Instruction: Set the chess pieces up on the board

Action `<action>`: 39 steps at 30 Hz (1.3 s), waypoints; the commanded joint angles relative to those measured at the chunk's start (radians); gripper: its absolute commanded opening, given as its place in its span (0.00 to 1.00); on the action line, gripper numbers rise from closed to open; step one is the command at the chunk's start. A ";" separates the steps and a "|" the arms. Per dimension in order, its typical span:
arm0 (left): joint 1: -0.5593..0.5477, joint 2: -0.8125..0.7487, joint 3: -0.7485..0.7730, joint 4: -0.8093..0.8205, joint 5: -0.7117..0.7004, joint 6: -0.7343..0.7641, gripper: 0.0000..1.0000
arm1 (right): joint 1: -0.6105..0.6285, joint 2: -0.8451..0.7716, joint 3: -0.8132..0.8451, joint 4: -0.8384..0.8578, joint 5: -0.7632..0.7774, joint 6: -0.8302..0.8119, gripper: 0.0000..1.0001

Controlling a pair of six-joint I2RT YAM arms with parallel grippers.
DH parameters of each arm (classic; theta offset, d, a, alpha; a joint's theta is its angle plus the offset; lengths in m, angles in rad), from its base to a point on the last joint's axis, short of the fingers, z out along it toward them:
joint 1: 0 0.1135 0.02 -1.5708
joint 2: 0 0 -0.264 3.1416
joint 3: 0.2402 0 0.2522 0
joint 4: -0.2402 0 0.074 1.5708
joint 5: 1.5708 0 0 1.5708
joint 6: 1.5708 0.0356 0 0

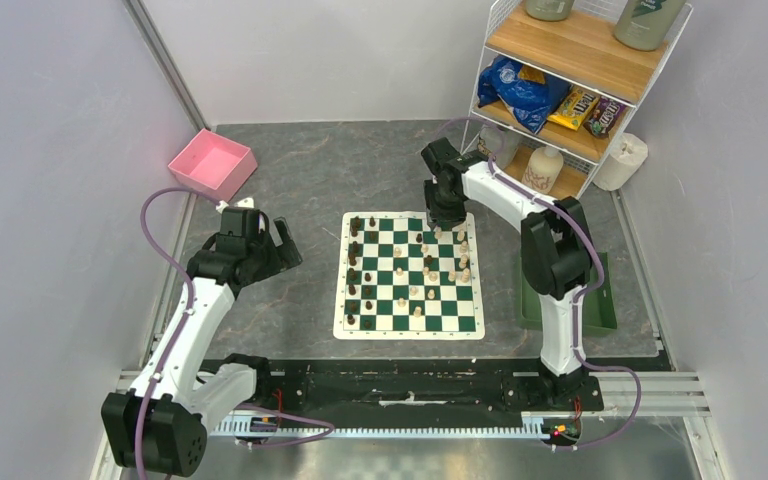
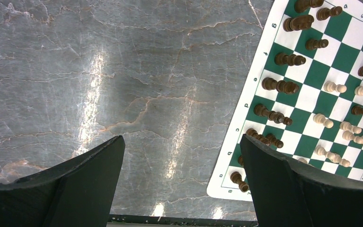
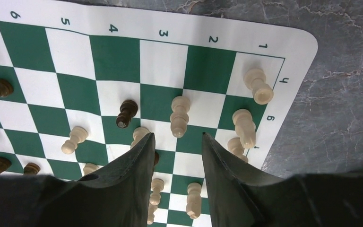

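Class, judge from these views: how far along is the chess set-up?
Done: dark pieces mostly line the left edge of the board. In hand: nothing; right end effector hangs open near a pale piece, left end effector open off the board. Left: scattered pale pieces.

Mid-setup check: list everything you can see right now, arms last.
Chess board: one, green and white, centre of table.
Dark chess pieces: many, brown, mostly along board's left edge.
Pale chess pieces: many, cream, scattered over right half.
Bin: one, pink, far left.
Tray: one, green, right of board.
Wire shelf rack: one, white with wooden shelves, far right, holding snacks.
Left gripper: one, black, open, over table left of board.
Right gripper: one, black, open, near board's far right corner.
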 commanded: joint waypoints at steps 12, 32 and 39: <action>0.005 0.019 0.050 0.021 0.012 0.017 1.00 | -0.005 0.046 0.057 0.010 -0.005 -0.038 0.37; 0.005 0.042 0.054 0.014 0.023 0.019 1.00 | -0.002 -0.229 -0.083 0.005 -0.065 -0.023 0.14; 0.006 0.044 0.056 0.008 0.019 0.018 1.00 | 0.034 -0.479 -0.324 -0.015 -0.085 0.055 0.14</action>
